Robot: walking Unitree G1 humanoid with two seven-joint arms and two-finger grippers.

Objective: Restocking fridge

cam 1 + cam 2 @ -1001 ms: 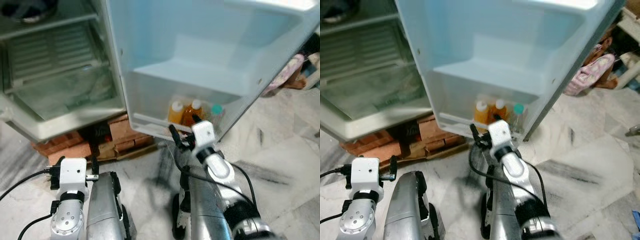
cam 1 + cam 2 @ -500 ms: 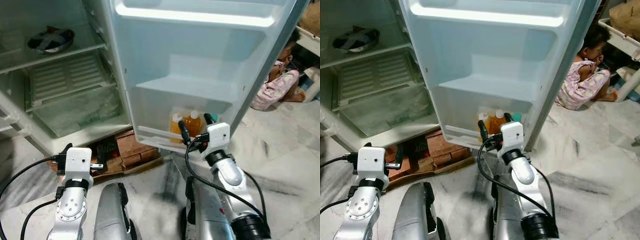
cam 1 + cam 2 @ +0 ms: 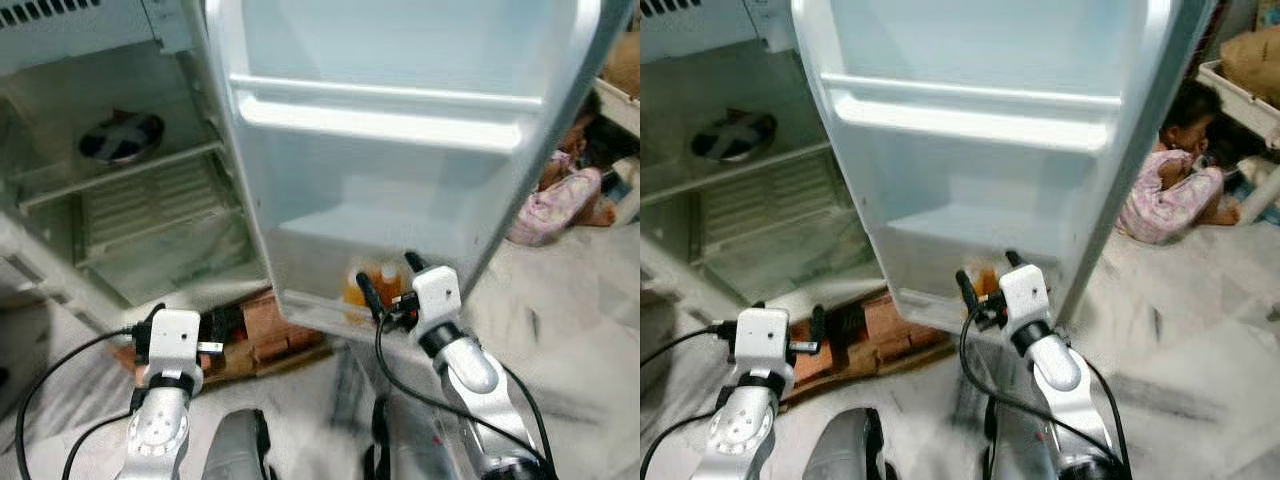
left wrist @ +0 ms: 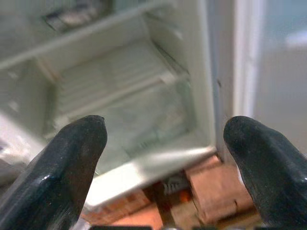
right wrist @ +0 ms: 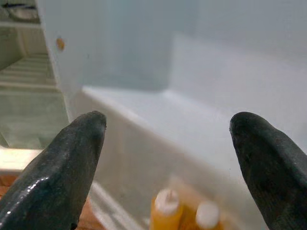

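Here we see our left gripper spread wide and empty facing the open white fridge's cabinet at ten o'clock, while our right gripper, fingers apart, hovers before the orange white-capped bottles in the white door's bottom bin at one o'clock.

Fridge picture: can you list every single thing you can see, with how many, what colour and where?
fridge: one, white, open, on the left
door: one, white, swung open, in the middle
bottles: two, orange with white caps, lowest door shelf
bowl: one, dark, upper fridge shelf
bricks: several, reddish, under the fridge
floor: pale marble
person: one, pink clothes, sitting on the floor behind the door
left claw: black, open, facing the fridge
right claw: black, open, above the bottles
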